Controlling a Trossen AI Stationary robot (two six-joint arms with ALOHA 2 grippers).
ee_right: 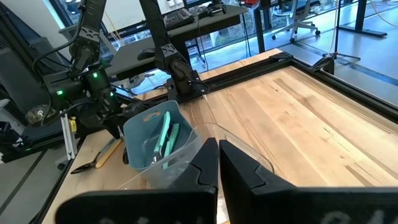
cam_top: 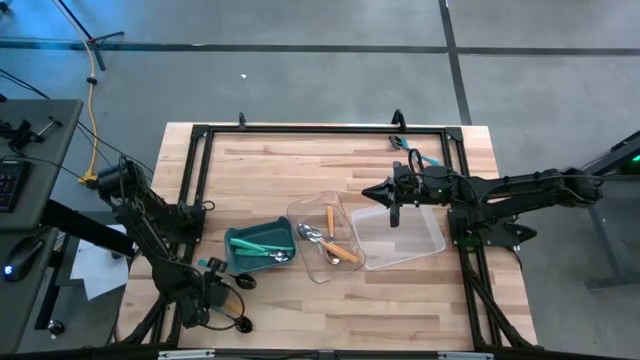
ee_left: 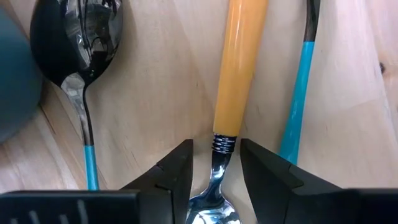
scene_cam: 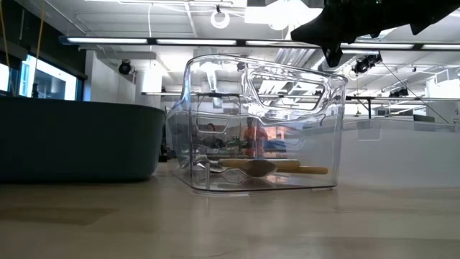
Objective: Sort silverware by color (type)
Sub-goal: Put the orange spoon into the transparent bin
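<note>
In the left wrist view, my left gripper (ee_left: 214,177) is open and low over the table near its near left corner (cam_top: 222,285). Its fingers stand on either side of the neck of an orange-handled spoon (ee_left: 239,68) with a silver head, which lies flat on the wood. A black-headed, teal-handled spoon (ee_left: 74,50) and another teal handle (ee_left: 298,93) lie beside it. My right gripper (cam_top: 390,200) (ee_right: 217,162) is shut and empty, held above the far edge of a clear tray (cam_top: 400,235). Teal-handled pieces lie in the teal bin (cam_top: 260,248), and orange-handled spoons (cam_top: 340,250) lie in the other clear tray (cam_top: 318,215).
A black frame (cam_top: 320,130) borders the table's far side and both ends. Teal-handled utensils (cam_top: 418,154) lie near the far right corner. In the low view, the teal bin (scene_cam: 79,140) and a clear tray (scene_cam: 259,122) stand side by side, with bare wood in front.
</note>
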